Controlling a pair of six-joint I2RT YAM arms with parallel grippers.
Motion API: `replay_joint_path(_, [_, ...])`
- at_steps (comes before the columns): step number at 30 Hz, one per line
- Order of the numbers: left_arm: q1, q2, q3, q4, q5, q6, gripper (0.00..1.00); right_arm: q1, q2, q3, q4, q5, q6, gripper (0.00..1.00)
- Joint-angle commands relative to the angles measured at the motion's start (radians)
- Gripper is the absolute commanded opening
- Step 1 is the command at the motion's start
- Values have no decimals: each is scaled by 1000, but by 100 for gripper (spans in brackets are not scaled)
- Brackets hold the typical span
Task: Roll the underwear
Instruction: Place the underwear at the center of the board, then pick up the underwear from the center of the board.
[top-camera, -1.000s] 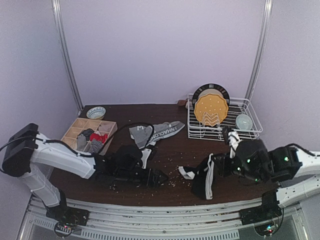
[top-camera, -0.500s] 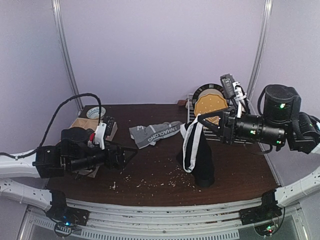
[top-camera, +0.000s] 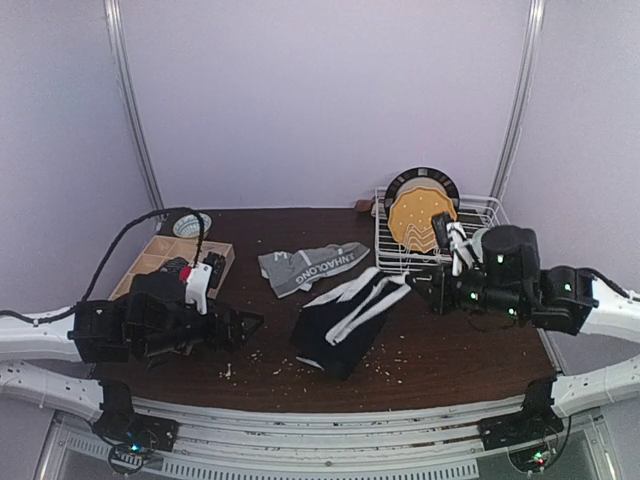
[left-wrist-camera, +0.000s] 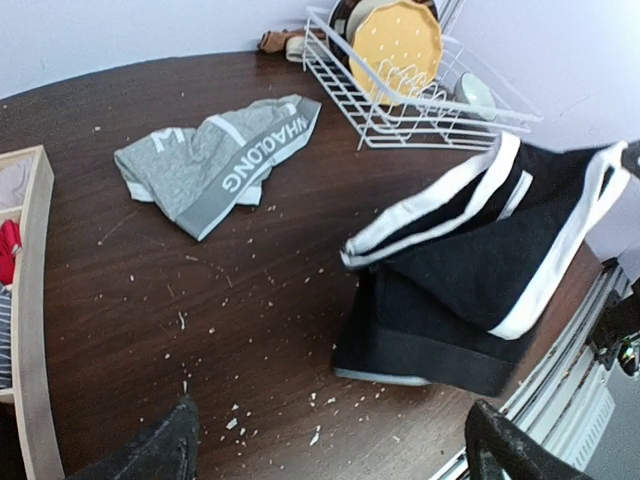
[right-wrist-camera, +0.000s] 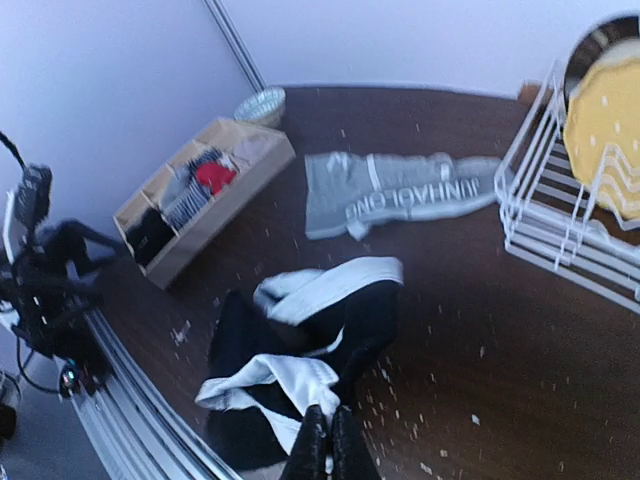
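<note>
As the top camera saw it: two briefs lay out on the brown table (top-camera: 470, 345). The grey briefs (top-camera: 310, 268) were upper centre, and the black briefs (top-camera: 340, 325) were centre, one white-striped end raised to the right gripper (top-camera: 432, 290).
Writing, top: white waistband letters on the grey pair, roughly "NHAOLONG".
Counts, top: one divided wooden box (top-camera: 175, 265), one wire rack (top-camera: 395, 255), one yellow plate (top-camera: 422, 218), two bowls (top-camera: 192, 224).
Grippers, top: left gripper (top-camera: 246, 324) sat lower left, spread wide and empty.
Left wrist: grey briefs (left-wrist-camera: 215, 160) upper left, lettering sideways. Black briefs (left-wrist-camera: 470, 270) right. Fingertips (left-wrist-camera: 165, 450) stood far apart at the bottom edge, touching no cloth.
Right wrist: fingers (right-wrist-camera: 314, 440) were pinched together on the black briefs' white band, bottom centre. Grey briefs lay above, letters upside down.
</note>
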Motion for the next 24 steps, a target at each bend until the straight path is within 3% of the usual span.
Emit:
replay_joint_path(1, [4,67,-52,68,-1,-20,90,-1,-160,-279,-54,85,147,0])
replay_joint_path(4, [5,145,-57,111,19,-23,90,-6,-255,-377,-147,181,238,2])
replay_joint_path(7, [5,225,-36,131,39,-24,90,-5,-327,-408,-163,166,253,51])
replay_joint_path(8, [5,247,-30,137,46,-25,90,-2,-325,-397,-170,156,250,60])
replay_joint_path(11, [5,304,-17,153,51,-32,90,44,-239,-327,-200,164,231,73])
replay_joint_path(14, [8,343,-13,176,54,-45,90,129,-77,-238,-185,234,203,76])
replay_joint_path(17, [40,393,8,186,93,-58,90,139,127,-138,-123,223,153,74])
replay_joint_path(21, [163,483,14,255,296,-119,85,136,453,78,-101,195,67,72])
replay_joint_path(24, [207,573,65,266,370,-141,84,137,645,232,-166,162,37,71])
